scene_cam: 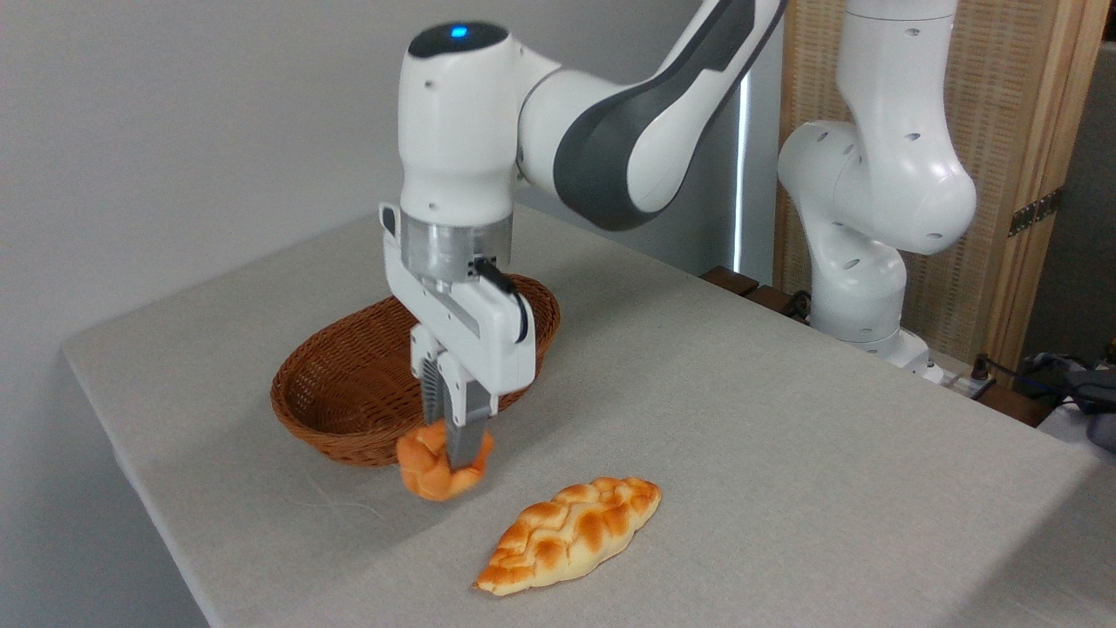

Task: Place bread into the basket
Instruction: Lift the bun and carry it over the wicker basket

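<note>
The bread (425, 469), a small round knotted bun with an orange crust, sits pinched between my gripper's (453, 449) fingers, squeezed at its top. It hangs at or just above the table, right in front of the basket's near rim. The basket (349, 392) is an oval, shallow, reddish-brown wicker one standing behind the bun, with nothing visible inside it. My gripper points straight down and is shut on the bun, its body partly hiding the basket's right half.
A longer braided loaf (571, 532) lies on the grey tablecloth to the right front of the bun. The table's left edge (131, 471) runs close to the basket. The arm's white base (863, 296) stands at the back right.
</note>
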Motion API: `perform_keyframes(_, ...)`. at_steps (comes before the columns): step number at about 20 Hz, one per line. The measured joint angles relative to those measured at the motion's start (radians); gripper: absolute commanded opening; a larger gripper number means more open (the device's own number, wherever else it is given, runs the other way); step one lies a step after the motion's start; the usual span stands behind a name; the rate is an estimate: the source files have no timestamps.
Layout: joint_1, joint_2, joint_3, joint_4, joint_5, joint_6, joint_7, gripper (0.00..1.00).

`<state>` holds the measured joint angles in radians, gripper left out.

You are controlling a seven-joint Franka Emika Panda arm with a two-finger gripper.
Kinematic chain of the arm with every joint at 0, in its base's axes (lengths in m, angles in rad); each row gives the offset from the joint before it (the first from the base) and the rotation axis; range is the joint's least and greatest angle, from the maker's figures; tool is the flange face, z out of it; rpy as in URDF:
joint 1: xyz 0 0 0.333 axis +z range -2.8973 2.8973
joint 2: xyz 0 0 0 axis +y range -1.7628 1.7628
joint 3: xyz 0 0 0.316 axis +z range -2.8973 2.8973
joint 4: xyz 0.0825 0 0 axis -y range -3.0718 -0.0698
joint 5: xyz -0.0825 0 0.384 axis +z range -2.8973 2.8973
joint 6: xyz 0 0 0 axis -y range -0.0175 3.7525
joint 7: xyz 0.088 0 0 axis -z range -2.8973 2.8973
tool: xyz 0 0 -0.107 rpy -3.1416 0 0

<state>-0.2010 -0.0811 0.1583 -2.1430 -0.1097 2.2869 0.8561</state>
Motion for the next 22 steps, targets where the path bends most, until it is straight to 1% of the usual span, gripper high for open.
perform_keyframes(2, 0.003, -0.013, 0.036, 0.035, -0.086, 0.0, 0.002, 0.11)
perform_keyframes(3, 0.005, -0.019, 0.049, 0.048, -0.133, 0.0, 0.003, 0.14)
perform_keyframes(5, 0.008, -0.032, 0.055, 0.061, -0.238, 0.0, 0.003, 0.15)
perform_keyframes(6, 0.006, -0.038, 0.053, 0.062, -0.277, 0.0, 0.001, 0.15)
perform_keyframes(7, -0.001, -0.042, 0.05, 0.062, -0.306, -0.003, -0.009, 0.15)
perform_keyframes(9, -0.035, -0.048, 0.044, 0.062, -0.325, -0.018, -0.062, 0.15)
perform_keyframes(12, -0.116, -0.052, 0.04, 0.061, -0.327, -0.025, -0.141, 0.15)
perform_keyframes(13, -0.14, -0.052, 0.039, 0.06, -0.327, -0.025, -0.156, 0.18)
perform_keyframes(15, -0.187, -0.051, 0.038, 0.05, -0.327, -0.027, -0.163, 0.3)
perform_keyframes(17, -0.214, -0.051, 0.037, 0.032, -0.327, -0.027, -0.163, 0.43)
perform_keyframes(18, -0.218, -0.051, 0.037, 0.023, -0.327, -0.027, -0.162, 0.5)
perform_keyframes(19, -0.219, -0.05, 0.037, 0.017, -0.326, -0.027, -0.161, 0.53)
perform_keyframes(21, -0.219, -0.049, 0.038, 0.007, -0.324, -0.027, -0.152, 0.63)
perform_keyframes(22, -0.219, -0.049, 0.038, 0.002, -0.324, -0.027, -0.141, 0.65)
